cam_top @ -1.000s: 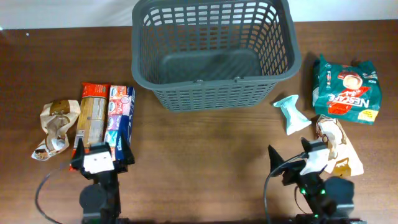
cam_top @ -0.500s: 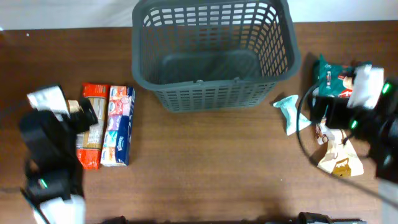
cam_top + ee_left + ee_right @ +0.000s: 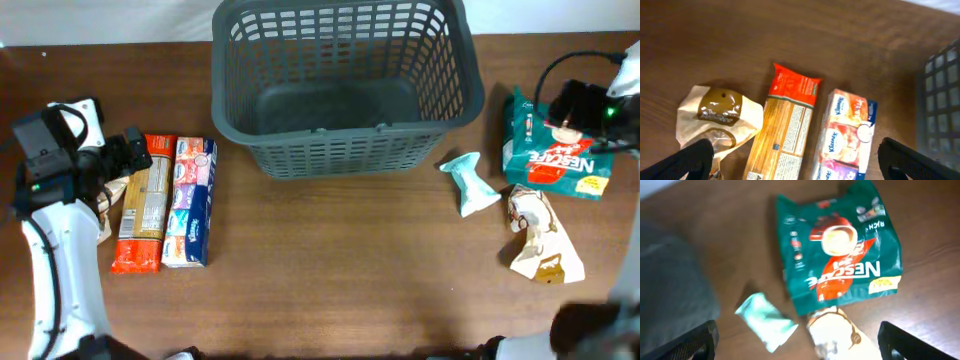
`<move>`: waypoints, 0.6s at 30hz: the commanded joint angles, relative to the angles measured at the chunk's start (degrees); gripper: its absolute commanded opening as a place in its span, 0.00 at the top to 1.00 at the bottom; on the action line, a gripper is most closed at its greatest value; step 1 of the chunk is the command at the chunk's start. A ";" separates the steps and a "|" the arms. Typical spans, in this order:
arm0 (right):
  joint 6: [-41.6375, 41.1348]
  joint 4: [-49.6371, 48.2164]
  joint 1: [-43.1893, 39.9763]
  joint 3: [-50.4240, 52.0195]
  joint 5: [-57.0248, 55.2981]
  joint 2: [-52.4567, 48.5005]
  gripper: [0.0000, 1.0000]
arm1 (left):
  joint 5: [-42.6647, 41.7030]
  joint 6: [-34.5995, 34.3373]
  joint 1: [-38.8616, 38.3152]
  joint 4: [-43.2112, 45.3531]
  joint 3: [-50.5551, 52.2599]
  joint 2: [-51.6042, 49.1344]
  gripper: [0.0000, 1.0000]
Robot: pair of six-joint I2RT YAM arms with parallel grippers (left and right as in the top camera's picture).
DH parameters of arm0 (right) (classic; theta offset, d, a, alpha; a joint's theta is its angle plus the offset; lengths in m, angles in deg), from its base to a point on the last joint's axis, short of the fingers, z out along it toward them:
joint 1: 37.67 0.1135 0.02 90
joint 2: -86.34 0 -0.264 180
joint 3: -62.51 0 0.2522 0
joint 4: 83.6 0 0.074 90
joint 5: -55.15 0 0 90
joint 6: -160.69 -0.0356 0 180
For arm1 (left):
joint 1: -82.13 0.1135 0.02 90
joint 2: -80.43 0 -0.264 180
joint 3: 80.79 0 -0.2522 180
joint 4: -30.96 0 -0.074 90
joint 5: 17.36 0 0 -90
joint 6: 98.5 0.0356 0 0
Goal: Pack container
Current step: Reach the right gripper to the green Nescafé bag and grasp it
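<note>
The dark grey basket (image 3: 345, 85) stands empty at the back middle of the table. On the left lie a beige and brown bag (image 3: 717, 117), an orange pasta packet (image 3: 141, 200) and a Kleenex pack (image 3: 190, 200). My left gripper (image 3: 125, 150) hovers open over them, fingers apart in the left wrist view (image 3: 795, 160). On the right lie a green Nescafe bag (image 3: 555, 150), a pale teal packet (image 3: 468, 183) and a white and brown bag (image 3: 540, 235). My right gripper (image 3: 572, 103) is open and empty above the Nescafe bag (image 3: 840, 267), fingers wide in the right wrist view (image 3: 800, 340).
The basket's slotted wall shows at the right edge of the left wrist view (image 3: 940, 105) and blurred at the left of the right wrist view (image 3: 670, 280). Brown wooden table (image 3: 340, 270) lies in front of the basket.
Both arms moved from the front edge and swung outward and back: the left over the left packets, the right over the Nescafe bag. No packet has moved.
</note>
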 commanded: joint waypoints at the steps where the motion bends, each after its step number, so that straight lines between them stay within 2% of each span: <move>1: -1.62 -2.36 0.22 -0.50 -0.83 -6.73 0.01 | 1.97 -0.09 0.33 -0.22 -1.20 -1.22 0.01; 7: -1.60 -9.44 1.86 -0.50 -0.98 -17.25 0.01 | 1.97 -0.11 0.33 -0.24 -1.20 -1.40 0.01; 10: 2.21 -11.69 3.21 -0.50 -1.86 -21.33 0.01 | 1.95 -0.11 0.31 -0.24 -1.20 -1.40 0.01; 14: 6.99 -13.22 5.22 -0.50 -6.56 -25.49 0.01 | 1.97 -0.11 0.31 -0.24 -1.20 -1.40 0.01; 18: 6.60 -13.29 7.56 -0.50 -13.68 -28.81 0.01 | 1.97 -0.11 0.31 -0.24 -1.20 -1.40 0.01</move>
